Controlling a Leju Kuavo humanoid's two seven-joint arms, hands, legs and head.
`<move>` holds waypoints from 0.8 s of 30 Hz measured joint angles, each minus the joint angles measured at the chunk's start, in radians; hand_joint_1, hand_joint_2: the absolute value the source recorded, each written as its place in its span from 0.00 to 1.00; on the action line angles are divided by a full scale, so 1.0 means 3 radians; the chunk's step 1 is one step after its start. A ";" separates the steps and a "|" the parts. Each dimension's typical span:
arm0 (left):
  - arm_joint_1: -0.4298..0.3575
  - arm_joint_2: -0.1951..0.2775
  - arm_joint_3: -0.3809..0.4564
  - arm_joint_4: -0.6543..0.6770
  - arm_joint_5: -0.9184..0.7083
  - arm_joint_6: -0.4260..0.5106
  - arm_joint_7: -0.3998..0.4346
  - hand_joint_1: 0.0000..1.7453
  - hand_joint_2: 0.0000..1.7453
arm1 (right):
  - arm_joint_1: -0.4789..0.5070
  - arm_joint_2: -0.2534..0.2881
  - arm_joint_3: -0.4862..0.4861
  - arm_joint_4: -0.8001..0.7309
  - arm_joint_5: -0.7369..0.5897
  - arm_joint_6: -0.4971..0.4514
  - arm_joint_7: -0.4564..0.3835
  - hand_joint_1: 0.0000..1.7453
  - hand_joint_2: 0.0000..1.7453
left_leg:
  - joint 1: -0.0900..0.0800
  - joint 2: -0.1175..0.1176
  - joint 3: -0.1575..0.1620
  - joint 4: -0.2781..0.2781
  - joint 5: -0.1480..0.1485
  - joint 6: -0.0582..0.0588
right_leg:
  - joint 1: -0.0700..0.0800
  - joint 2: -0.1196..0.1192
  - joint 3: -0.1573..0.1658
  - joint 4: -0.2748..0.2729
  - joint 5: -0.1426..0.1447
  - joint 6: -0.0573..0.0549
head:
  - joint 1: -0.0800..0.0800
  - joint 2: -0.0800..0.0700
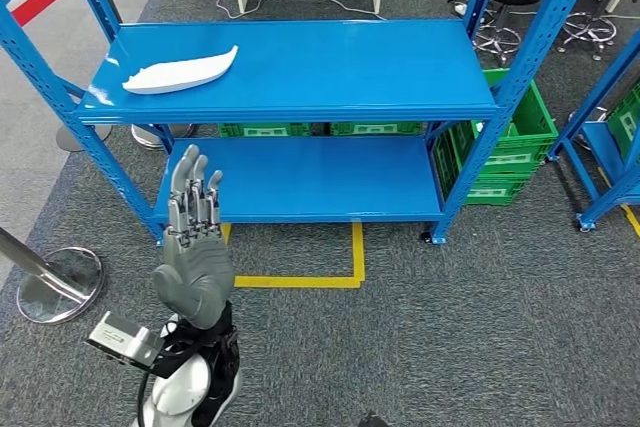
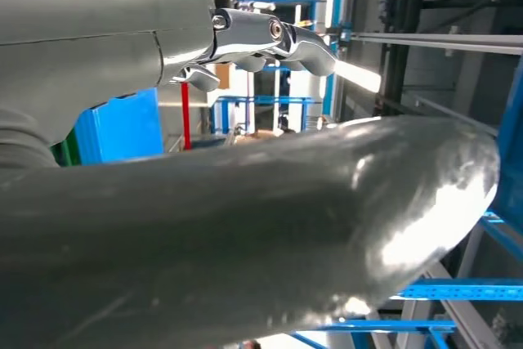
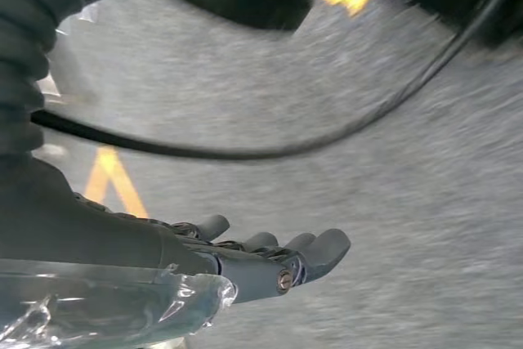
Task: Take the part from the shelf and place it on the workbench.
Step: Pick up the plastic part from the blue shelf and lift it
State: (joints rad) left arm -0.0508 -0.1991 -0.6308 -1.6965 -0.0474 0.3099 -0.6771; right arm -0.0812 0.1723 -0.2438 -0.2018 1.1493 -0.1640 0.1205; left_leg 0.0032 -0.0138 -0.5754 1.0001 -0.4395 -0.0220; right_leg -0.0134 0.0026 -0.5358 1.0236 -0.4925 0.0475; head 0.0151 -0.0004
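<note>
Left hand (image 1: 195, 247) raised, fingers (image 1: 190, 182) wide and empty, lined up below the white part (image 1: 180, 73) on the shelf (image 1: 317, 72) for a reach; right hand (image 3: 247, 263) hangs, fingers extended, holding nothing.

Ahead of the left hand (image 1: 194, 247), green crates (image 1: 498, 152) half hidden behind the blue shelf (image 1: 302, 72), labels too small to read. Beyond the right hand (image 3: 259, 263), grey floor (image 3: 400, 202) blurred, yellow marking (image 3: 114, 177) smeared, black cable (image 3: 308, 149) cut off at both edges.
</note>
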 joint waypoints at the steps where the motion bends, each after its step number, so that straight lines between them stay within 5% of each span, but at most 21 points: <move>1: 0.0001 0.0008 0.0000 0.0000 0.0029 -0.0016 -0.0014 0.00 0.00 | 0.0002 -0.0010 -0.0004 0.0000 -0.0039 0.0047 -0.0080 0.00 1.00 | 0.0000 0.0000 0.0000 0.0000 0.0000 0.0000 | 0.0000 0.0001 -0.0002 0.0000 0.0000 0.0000 | 0.0000 0.0000; 13: 0.0012 0.0024 0.0049 0.0013 0.0091 -0.0133 -0.0018 0.00 0.00 | -0.0023 -0.0035 -0.0071 0.0000 -0.0117 0.0181 -0.0025 0.00 1.00 | -0.0021 0.0001 -0.0003 0.0008 -0.0007 0.0016 | -0.0023 0.0003 -0.0005 -0.0008 0.0006 0.0015 | -0.0001 0.0000; 20: 0.0013 0.0018 0.0058 0.0018 0.0117 -0.0159 -0.0005 0.00 0.00 | -0.0032 -0.0036 -0.0097 -0.0001 -0.0121 0.0205 -0.0010 0.00 1.00 | -0.0013 0.0009 0.0004 -0.0023 0.0003 0.0083 | -0.0029 0.0005 0.0005 -0.0031 0.0000 0.0069 | 0.0002 0.0000; 22: 0.0015 0.0010 0.0058 0.0018 0.0119 -0.0167 -0.0004 0.00 0.00 | -0.0040 -0.0039 -0.0098 -0.0002 -0.0121 0.0212 -0.0005 0.00 1.00 | 0.0008 0.0019 0.0028 -0.0071 0.0024 0.0111 | -0.0019 0.0004 -0.0086 0.0169 -0.0122 0.0076 | 0.0012 0.0000; 24: 0.0020 0.0007 0.0059 0.0020 0.0121 -0.0172 -0.0002 0.00 0.00 | -0.0064 -0.0041 -0.0100 -0.0003 -0.0123 0.0214 -0.0007 0.00 1.00 | 0.0007 0.0026 0.0031 -0.0075 0.0023 0.0119 | -0.0013 0.0004 -0.0285 0.0597 -0.0316 0.0080 | 0.0019 0.0000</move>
State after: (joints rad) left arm -0.0446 -0.1971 -0.6130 -1.6906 -0.0113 0.2584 -0.6776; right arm -0.1004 0.1600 -0.2737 -0.2028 1.1126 -0.0999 0.1185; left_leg 0.0054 -0.0060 -0.5660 0.9774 -0.4326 0.0137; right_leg -0.0173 0.0037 -0.6213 1.2027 -0.5872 0.0715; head 0.0209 -0.0004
